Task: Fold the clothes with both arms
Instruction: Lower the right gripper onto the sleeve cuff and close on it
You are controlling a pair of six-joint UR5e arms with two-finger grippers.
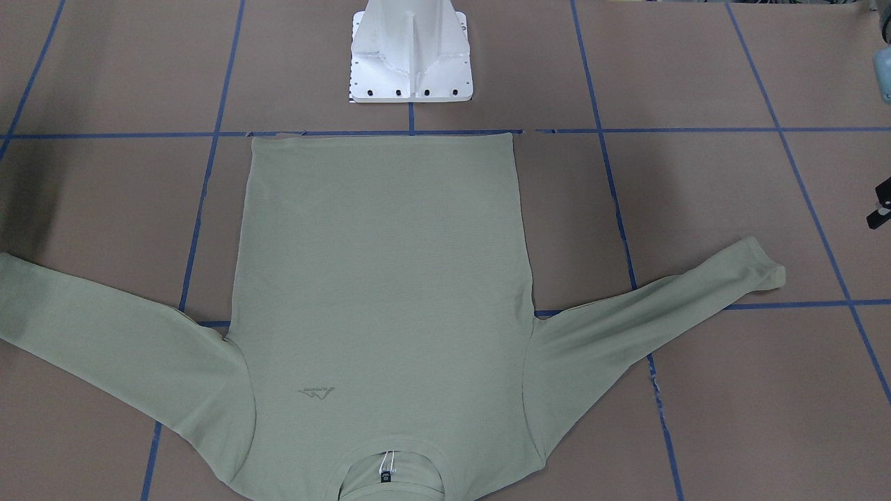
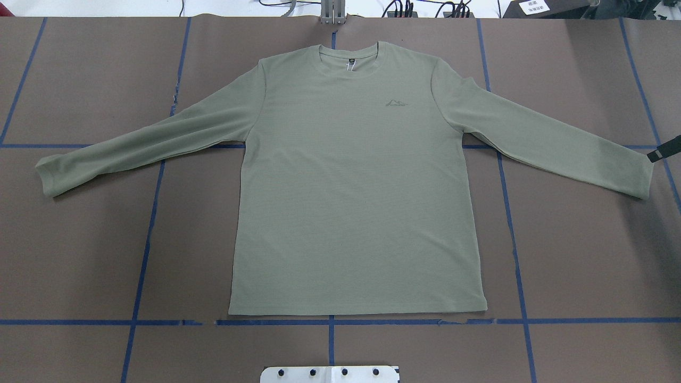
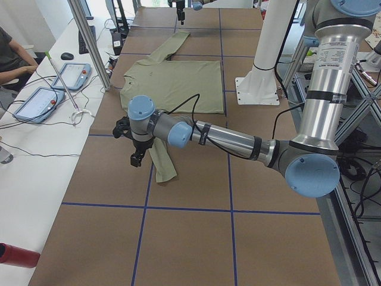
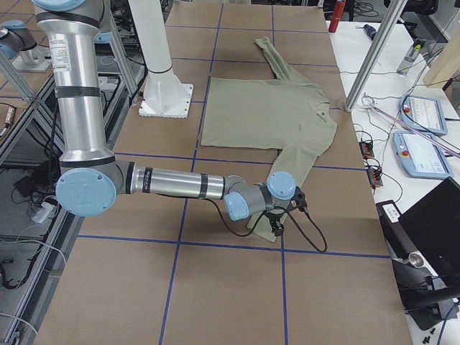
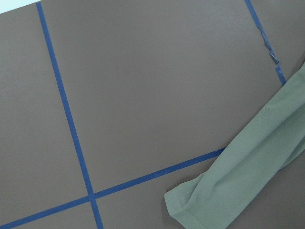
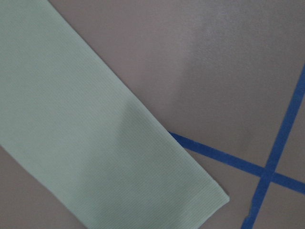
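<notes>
one shirt (image 2: 356,186) flat, neck label (image 2: 349,63) unreadable

Brown table (image 2: 80,255) was gridded with blue tape lines (image 2: 143,250), ragged in spots. White pedestal base (image 1: 411,59) was bolted down at robot-side edge. White side bench (image 3: 36,179) was kinda cluttered: one grey-blue pendant (image 3: 72,75) laid flat, second pendant (image 3: 37,102) beside it, mouse (image 3: 67,56) further back. Person's arm (image 3: 15,62) was spotted at bench. Red cylinder (image 3: 18,255) was left standing near corner. Dark laptop screen (image 4: 431,230) was seen at other end.
</notes>
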